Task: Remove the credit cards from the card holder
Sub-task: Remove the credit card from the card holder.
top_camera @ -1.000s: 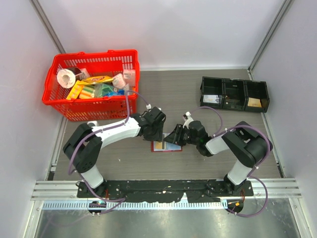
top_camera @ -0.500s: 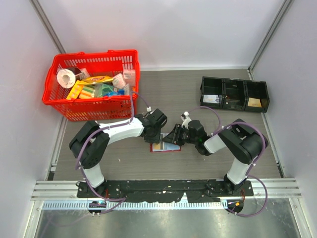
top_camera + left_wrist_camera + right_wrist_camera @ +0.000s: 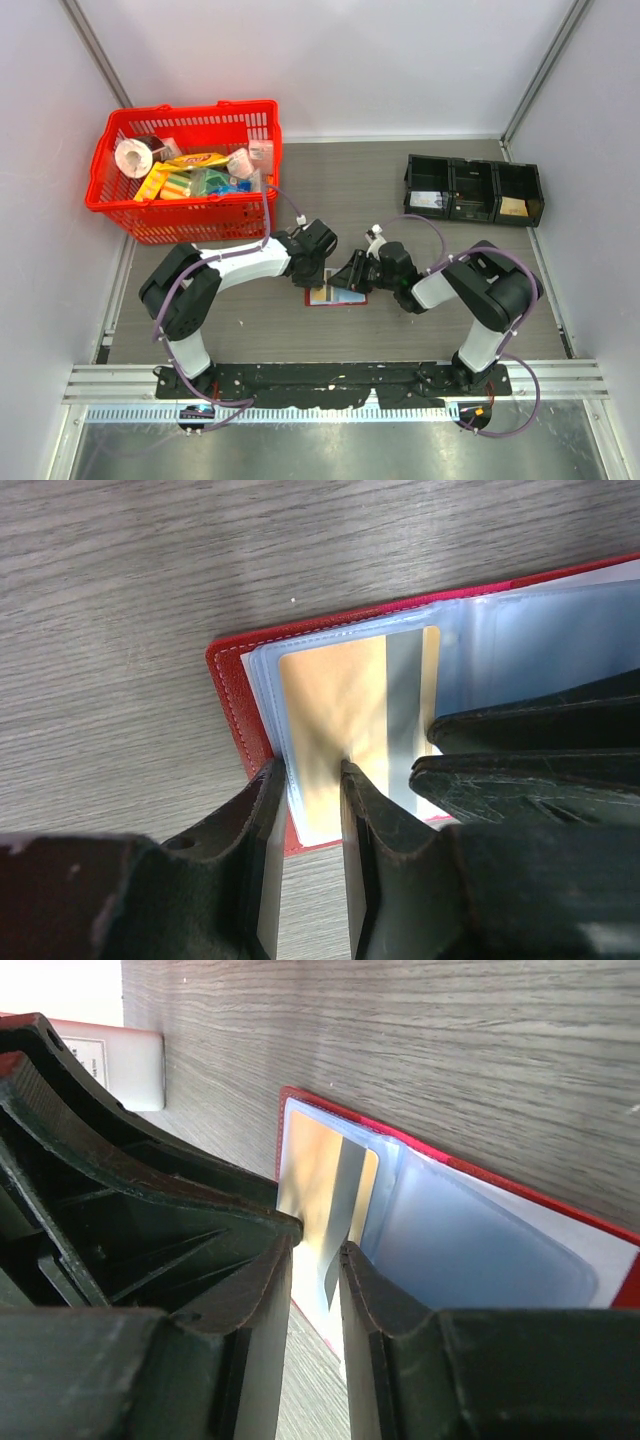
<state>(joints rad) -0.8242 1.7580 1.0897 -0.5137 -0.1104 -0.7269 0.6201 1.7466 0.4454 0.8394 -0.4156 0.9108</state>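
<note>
credit cards: one tan/gold card (image 3: pixel 335 705) with a grey stripe shows, seated in a pale blue sleeve of the card holder (image 3: pixel 337 298). any other cards cannot be made out behind the cloudy sleeves.

card holder: red, spread open and flat on the worktop (image 3: pixel 330 190), midway between the two arms. its long axis runs across from one arm to the other, gold card in the half toward the left arm.

left gripper (image 3: pixel 312 780): fingers narrowly parted, tips down at the card's outer long edge and straddling the sleeve's side edge beside the red border. no pinch is seen. the card's stripe and long edge run straight away from these fingers, across the holder's length. judged the nearer arm for drawing the card endwise.

right gripper (image 3: pixel 318 1250): fingers narrowly parted, tips at the same card's inner edge near the fold. nothing is visibly nipped.

obstruction: the two grippers crowd one card and nearly touch. the sleeve lip lies over the card, so the holder may lift with it unless pinned.

surroundings: red basket (image 3: pixel 190 215) of groceries far left, black bins (image 3: pixel 475 190) far right, both well apart.
</note>
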